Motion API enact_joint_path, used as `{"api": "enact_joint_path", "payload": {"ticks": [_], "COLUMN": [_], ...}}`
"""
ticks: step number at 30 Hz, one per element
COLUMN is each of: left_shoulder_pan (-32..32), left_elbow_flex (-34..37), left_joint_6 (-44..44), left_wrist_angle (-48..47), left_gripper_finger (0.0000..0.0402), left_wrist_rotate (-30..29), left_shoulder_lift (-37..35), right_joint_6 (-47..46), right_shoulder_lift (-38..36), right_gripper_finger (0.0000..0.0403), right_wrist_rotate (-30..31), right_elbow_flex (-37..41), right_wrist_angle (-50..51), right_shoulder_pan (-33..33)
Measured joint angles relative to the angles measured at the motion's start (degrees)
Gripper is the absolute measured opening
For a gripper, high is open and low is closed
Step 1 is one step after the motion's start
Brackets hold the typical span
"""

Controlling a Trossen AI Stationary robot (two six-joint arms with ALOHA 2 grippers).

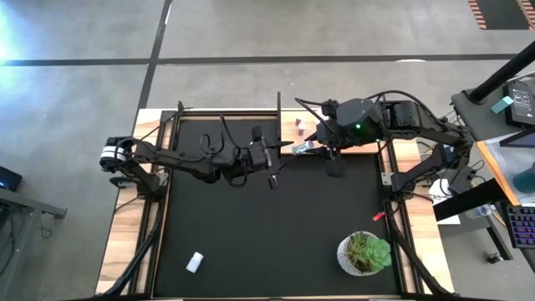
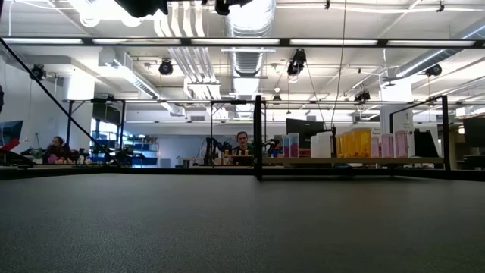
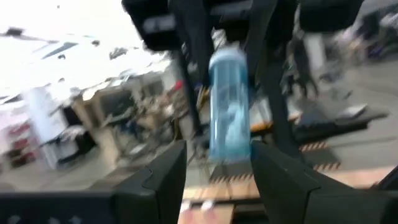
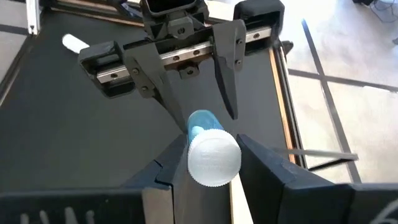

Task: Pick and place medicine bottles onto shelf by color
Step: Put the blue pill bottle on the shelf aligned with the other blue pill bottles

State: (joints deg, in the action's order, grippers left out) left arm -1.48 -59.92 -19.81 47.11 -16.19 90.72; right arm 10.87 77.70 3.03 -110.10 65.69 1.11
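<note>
My right gripper (image 1: 316,145) is shut on a small bottle (image 1: 302,147) with a pale blue see-through body and a white cap (image 4: 214,158), held in the air near the shelf's (image 1: 359,149) near edge. My left gripper (image 1: 280,156) faces it from the table's left, open. Its two fingers (image 4: 227,81) stand on either side of the bottle's bottom end (image 3: 229,146); I cannot tell whether they touch it. Several orange (image 2: 356,142), pink (image 2: 394,144) and white (image 2: 322,144) bottles stand on the shelf. A white bottle (image 1: 195,262) lies on the black mat at the near left. My right gripper pinches the bottle between its two fingers at the cap end (image 4: 208,140), with the cap toward the wrist. The fingers slant downward, coming from the table's right. The bottle is lifted clear and sticks out past the fingertips toward my left gripper.
A green potted plant (image 1: 365,251) stands at the mat's near right. Thin black posts (image 2: 258,136) rise from the shelf at the far edge. Two small bottles (image 1: 298,125) stand on the shelf's left end. People show in the room beyond the table.
</note>
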Motion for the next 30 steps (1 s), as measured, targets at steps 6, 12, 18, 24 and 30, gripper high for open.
{"api": "enact_joint_path", "payload": {"ticks": [6,12,18,24,30], "left_shoulder_pan": [0.05,-0.1,-0.53,-1.84,-3.35], "left_elbow_flex": [0.31,0.35,0.37,0.37,0.5], "left_joint_6": [-0.04,0.01,0.05,0.09,0.17], "left_wrist_angle": [-12.12,-18.76,-19.88,-20.75,-21.19], "left_gripper_finger": [0.0167,0.0167,0.0167,0.0167,0.0167], "left_wrist_rotate": [-15.38,-21.54,-23.01,-25.5,-25.78], "left_shoulder_lift": [-1.07,-2.03,-4.74,-11.11,-17.2], "right_joint_6": [-4.68,-11.56,-20.92,-25.26,-25.46], "right_shoulder_lift": [-1.32,-0.67,1.26,3.97,8.41], "right_gripper_finger": [0.0109,0.0109,0.0109,0.0109,0.0109], "right_wrist_rotate": [1.22,2.65,6.18,6.18,6.17], "right_elbow_flex": [-0.02,1.8,6.7,12.05,14.92], "right_wrist_angle": [6.63,9.06,9.11,8.77,7.35], "right_shoulder_pan": [1.16,3.01,6.05,9.9,11.94]}}
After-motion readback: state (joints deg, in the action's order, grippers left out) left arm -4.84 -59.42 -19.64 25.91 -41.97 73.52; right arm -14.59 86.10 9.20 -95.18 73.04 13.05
